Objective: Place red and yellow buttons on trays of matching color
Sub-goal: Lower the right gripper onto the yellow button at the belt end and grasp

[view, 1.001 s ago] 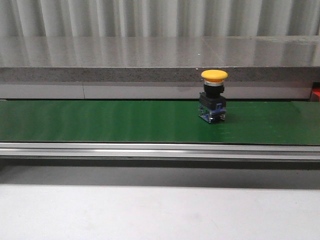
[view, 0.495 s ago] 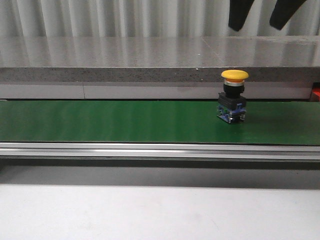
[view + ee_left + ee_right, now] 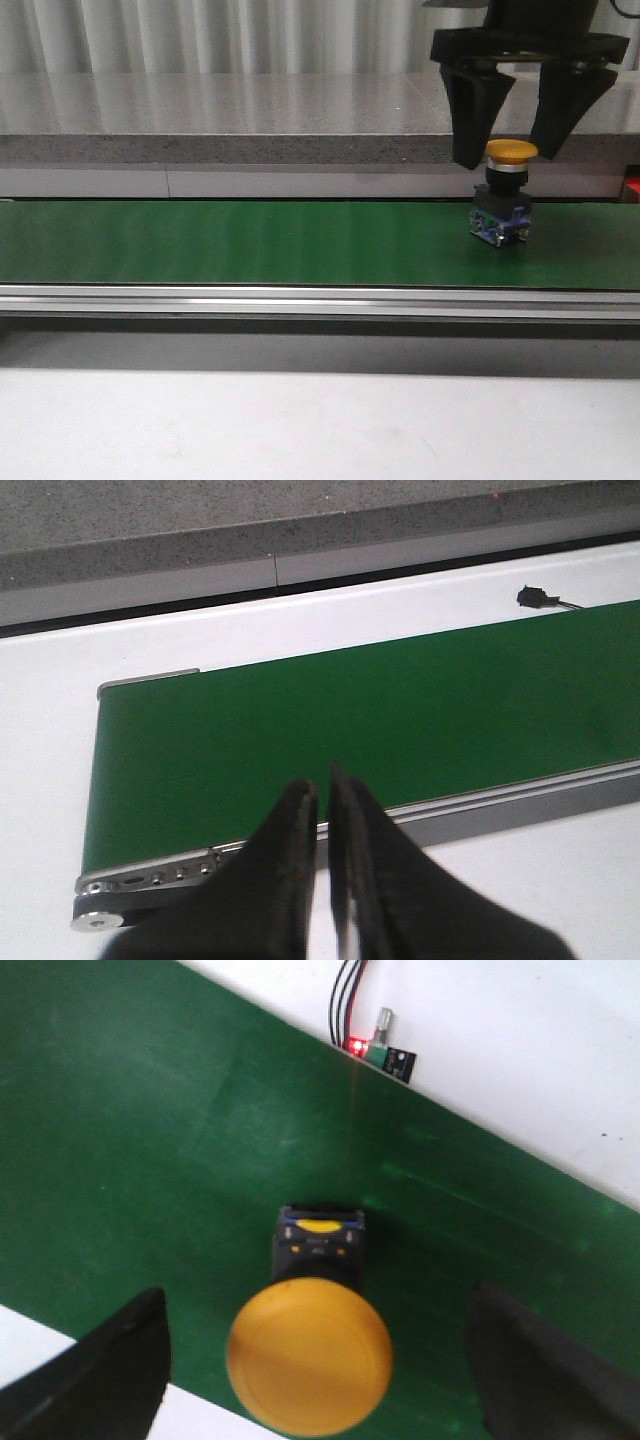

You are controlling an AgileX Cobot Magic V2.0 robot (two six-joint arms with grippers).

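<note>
A yellow button [image 3: 511,152] with a black and blue base stands upright on the green belt [image 3: 250,245] toward its right end. My right gripper [image 3: 507,155] hangs open directly above it, one finger on each side of the cap and neither touching. From the right wrist, the yellow button [image 3: 308,1365] sits centred between the spread fingers [image 3: 110,1375] of the right gripper [image 3: 318,1300]. My left gripper [image 3: 322,792] is shut on nothing, over the near edge of the green belt [image 3: 400,720]. The red button and the trays are out of view.
A grey stone ledge [image 3: 250,120] runs behind the belt and an aluminium rail [image 3: 300,300] along its front. A small sensor with a red light [image 3: 380,1052] sits beside the belt. A sliver of something red [image 3: 632,186] shows at the right edge.
The yellow button has travelled to the right along the belt. My right gripper has come down from above and now straddles the button's cap.
</note>
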